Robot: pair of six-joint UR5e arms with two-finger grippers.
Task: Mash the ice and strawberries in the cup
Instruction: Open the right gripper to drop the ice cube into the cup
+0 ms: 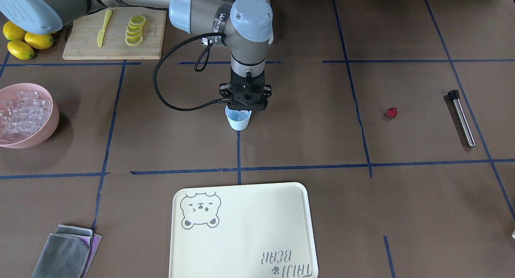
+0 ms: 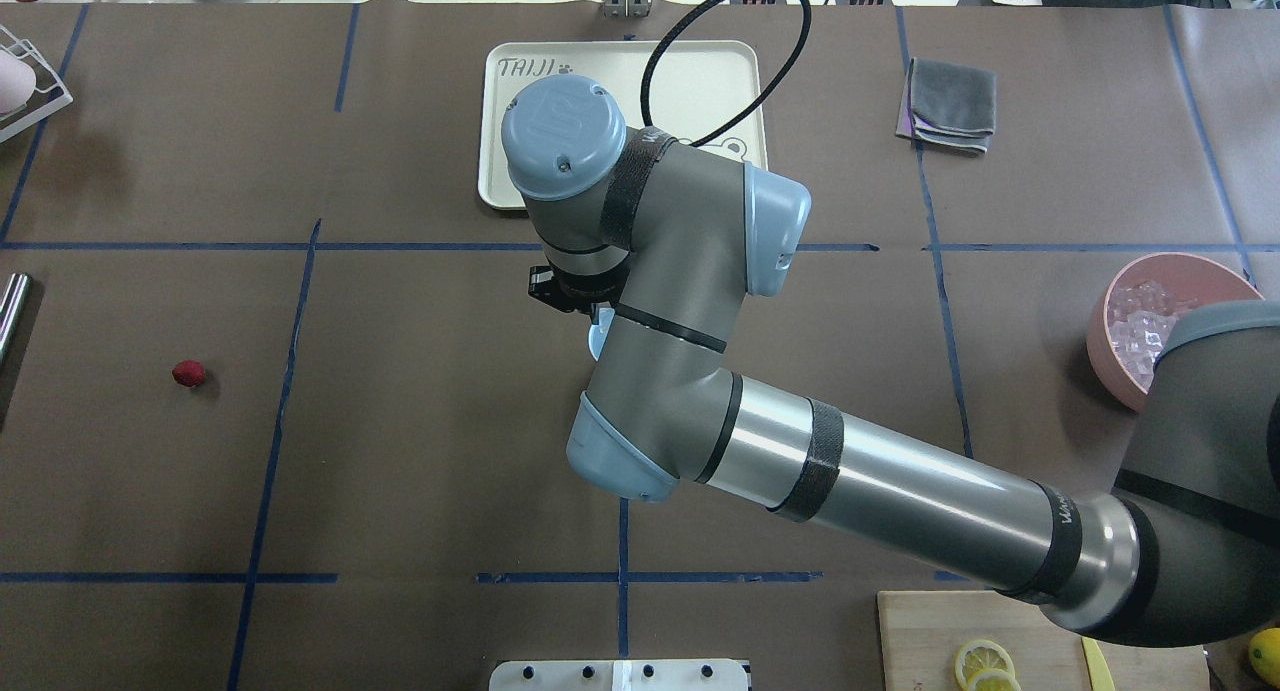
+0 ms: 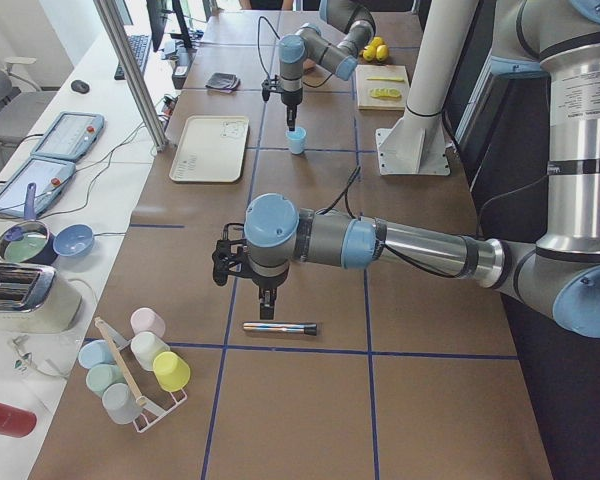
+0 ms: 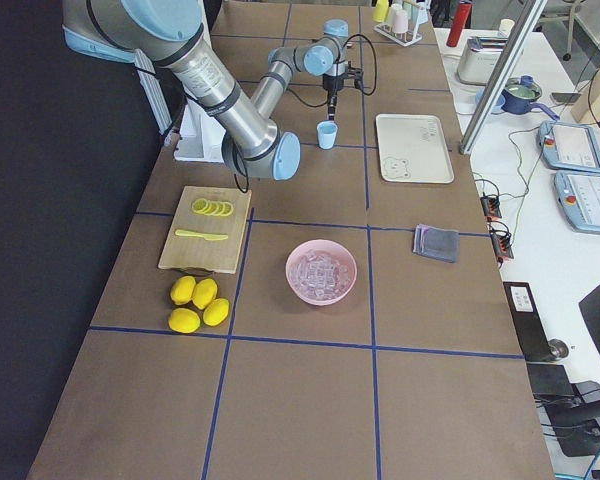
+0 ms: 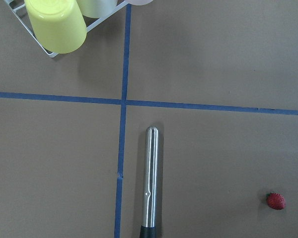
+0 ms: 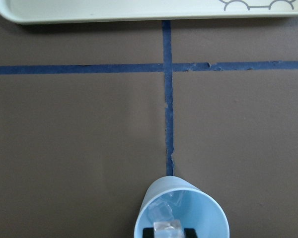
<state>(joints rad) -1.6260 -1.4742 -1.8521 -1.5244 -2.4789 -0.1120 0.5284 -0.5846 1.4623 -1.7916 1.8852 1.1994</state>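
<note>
The pale blue cup [image 1: 238, 121] stands upright at the table's middle, with clear ice [image 6: 161, 212] cubes in it. My right gripper [image 1: 244, 109] reaches straight down into its mouth. In the right wrist view its black fingertips [image 6: 150, 232] sit close on either side of one ice cube [image 6: 169, 229]. The strawberry [image 1: 392, 112] lies alone on the mat, also seen in the left wrist view [image 5: 275, 201]. My left gripper [image 3: 267, 308] hangs over a steel muddler [image 5: 150, 183]. I cannot tell whether it is open or shut.
A pink bowl [image 1: 50, 127] of ice stands to my right. Beyond the cup lies a cream tray [image 1: 241, 229], with a folded grey cloth [image 1: 64, 252] near it. A cutting board [image 1: 114, 44] with lemon slices, whole lemons [image 1: 24, 40] and a cup rack [image 5: 54, 25] stand at the edges.
</note>
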